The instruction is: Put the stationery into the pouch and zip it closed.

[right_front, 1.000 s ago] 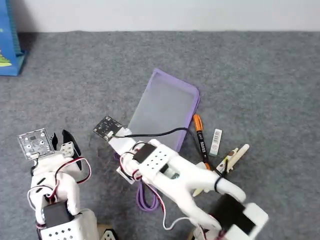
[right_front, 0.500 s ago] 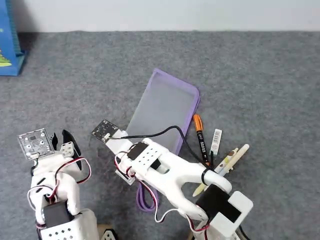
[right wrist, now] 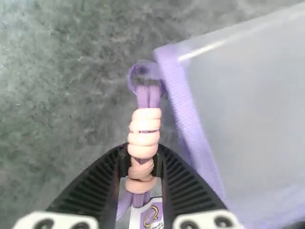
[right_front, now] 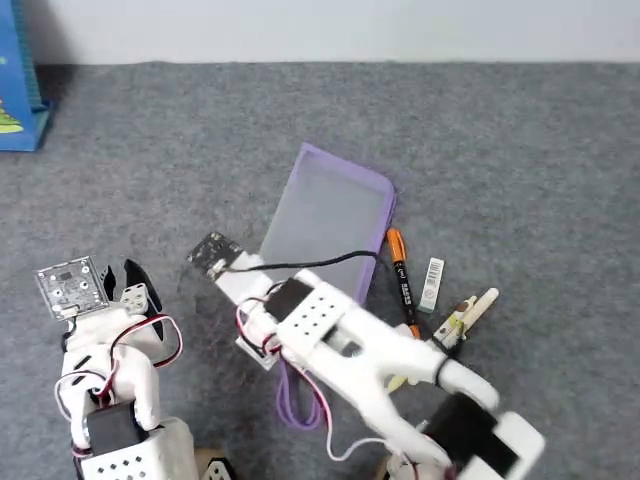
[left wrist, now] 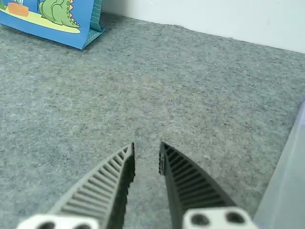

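Pouch (right_front: 330, 222): laid flat and askew on the carpet (right_front: 520, 140), mid-table. Nothing is seen through its clear wall, so it is judged not yet loaded. Whether the zip is open cannot be told.

Cord (right wrist: 143, 126): purple loop with a peach wrap, tied at a pouch corner. It is clamped between the jaws of the right gripper (right wrist: 143, 150), at the wrap. The grip is judged to serve as an anchor, or as a handle for dragging the pouch, since the flat fabric itself offers little to pinch.

Stationery: pen (right_front: 402, 280) lies just beside the pouch's long edge, with the eraser (right_front: 432, 284) near it and pale sticks (right_front: 468, 312) a little farther out. All are grouped on the right arm's side, untouched.

Left gripper (left wrist: 145, 160): held raised over bare carpet, well apart from the pouch, jaws slightly parted and empty. It is judged to be parked

Blue box (left wrist: 52, 19) stands by the wall, not involved
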### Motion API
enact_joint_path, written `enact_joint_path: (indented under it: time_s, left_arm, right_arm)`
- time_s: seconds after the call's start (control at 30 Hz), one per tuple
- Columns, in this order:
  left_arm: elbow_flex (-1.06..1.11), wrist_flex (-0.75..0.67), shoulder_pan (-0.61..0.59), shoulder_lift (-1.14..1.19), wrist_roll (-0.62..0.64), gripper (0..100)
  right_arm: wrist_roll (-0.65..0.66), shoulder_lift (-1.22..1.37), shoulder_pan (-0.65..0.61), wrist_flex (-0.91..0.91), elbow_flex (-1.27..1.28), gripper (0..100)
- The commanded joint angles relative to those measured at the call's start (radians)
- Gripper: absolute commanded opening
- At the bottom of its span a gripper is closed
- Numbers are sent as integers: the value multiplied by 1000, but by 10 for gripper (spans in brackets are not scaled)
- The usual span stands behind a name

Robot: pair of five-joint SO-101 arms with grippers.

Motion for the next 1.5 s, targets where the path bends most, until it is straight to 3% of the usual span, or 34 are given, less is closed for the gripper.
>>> enact_joint_path:
  time_s: [0.0, 0.4, 0.6, 1.2, 1.47]
  left_arm:
    - [-62, 3, 64, -8, 3, 93]
    - [-47, 94, 315, -8, -167, 99]
    - [-47, 150, 385, -8, -173, 227]
    - [-54, 143, 470, -9, -172, 246]
    - [-133, 258, 470, -9, -173, 246]
  right_arm:
    - [2, -127, 45, 62, -46, 9]
    - [-23, -401, 87, 248, -46, 9]
    - [-18, -524, 87, 303, -46, 9]
    - [32, -705, 88, 288, 80, 8]
    - [32, -708, 170, 265, 87, 8]
